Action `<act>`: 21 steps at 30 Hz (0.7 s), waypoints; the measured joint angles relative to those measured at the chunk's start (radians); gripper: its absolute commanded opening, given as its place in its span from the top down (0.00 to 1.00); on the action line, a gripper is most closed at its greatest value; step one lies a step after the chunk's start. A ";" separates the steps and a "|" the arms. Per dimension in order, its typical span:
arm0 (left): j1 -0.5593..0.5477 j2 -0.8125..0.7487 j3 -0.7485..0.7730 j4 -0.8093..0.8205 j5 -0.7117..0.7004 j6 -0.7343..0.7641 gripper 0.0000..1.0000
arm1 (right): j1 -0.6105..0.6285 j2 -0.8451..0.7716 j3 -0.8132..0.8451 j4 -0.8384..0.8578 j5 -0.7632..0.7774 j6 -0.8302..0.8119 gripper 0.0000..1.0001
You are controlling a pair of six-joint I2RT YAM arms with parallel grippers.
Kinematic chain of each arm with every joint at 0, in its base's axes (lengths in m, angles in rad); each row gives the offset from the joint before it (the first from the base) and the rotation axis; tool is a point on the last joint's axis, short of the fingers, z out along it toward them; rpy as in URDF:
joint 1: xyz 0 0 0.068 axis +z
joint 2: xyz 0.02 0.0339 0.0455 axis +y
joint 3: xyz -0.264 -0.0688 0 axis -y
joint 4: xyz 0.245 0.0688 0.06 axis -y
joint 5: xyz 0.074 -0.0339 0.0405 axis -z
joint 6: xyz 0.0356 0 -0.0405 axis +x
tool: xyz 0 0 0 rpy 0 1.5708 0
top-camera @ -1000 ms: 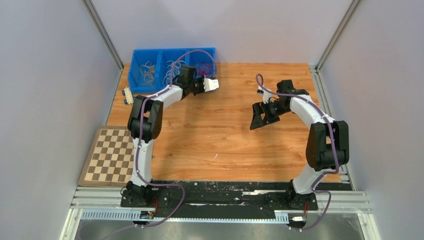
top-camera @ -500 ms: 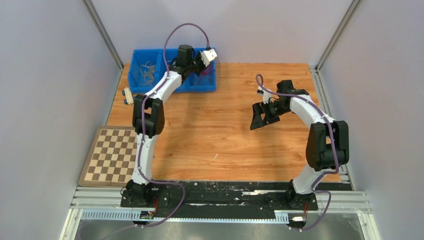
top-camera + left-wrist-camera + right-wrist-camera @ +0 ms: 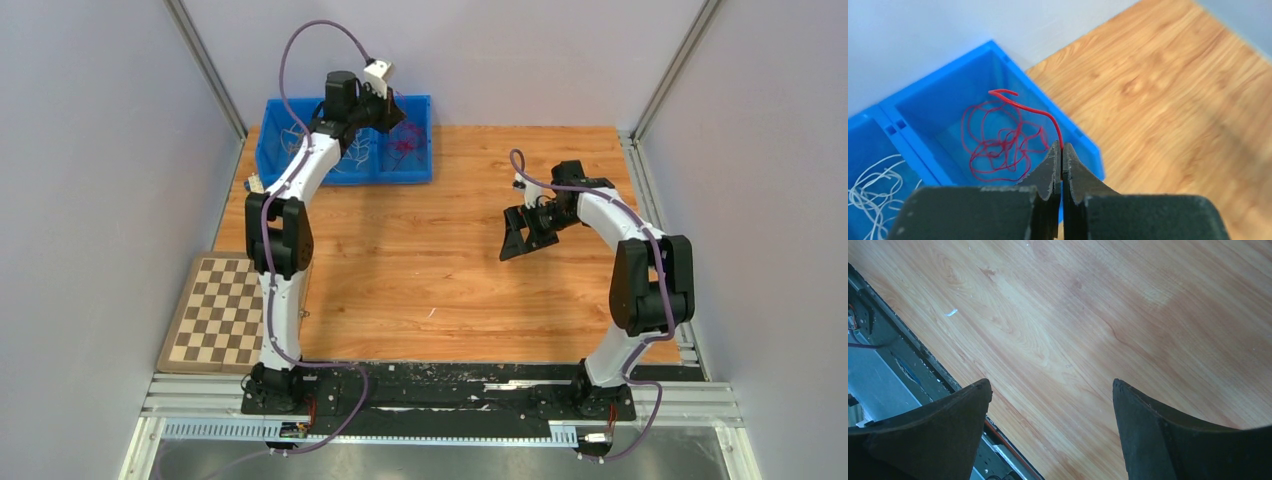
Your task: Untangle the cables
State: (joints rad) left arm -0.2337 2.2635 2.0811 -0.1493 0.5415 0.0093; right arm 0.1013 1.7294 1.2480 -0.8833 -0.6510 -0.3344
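Note:
My left gripper is shut on a thin red cable that curves up from its tips, held above the right compartment of the blue bin. In that compartment lies a tangle of red cables. White cables lie in the middle compartment. From above, my left gripper hangs over the blue bin, where the red cables, white cables and tan cables lie in separate compartments. My right gripper is open and empty over the wood; its fingers stand wide apart.
A checkerboard lies at the table's left front. A small white connector block sits left of the bin. Grey walls and metal rails enclose the table. The black base rail shows in the right wrist view.
My left arm has moved up and back, from the bin's front edge to above its right compartment, carrying the red cable. The right arm has not moved.

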 measured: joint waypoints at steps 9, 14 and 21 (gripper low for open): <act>0.011 -0.153 0.024 0.054 0.060 -0.222 1.00 | 0.000 0.016 0.011 0.000 -0.003 0.000 0.11; 0.012 -0.121 0.158 0.019 0.044 -0.265 1.00 | 0.000 0.022 0.016 -0.002 -0.004 0.000 0.12; 0.014 0.032 0.263 0.012 -0.003 -0.312 0.86 | 0.000 0.035 0.022 -0.003 -0.001 0.000 0.12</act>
State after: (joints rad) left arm -0.2195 2.2955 2.3444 -0.1371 0.5388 -0.3023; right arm 0.1013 1.7641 1.2697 -0.8860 -0.6521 -0.3340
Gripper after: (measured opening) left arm 0.008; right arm 0.887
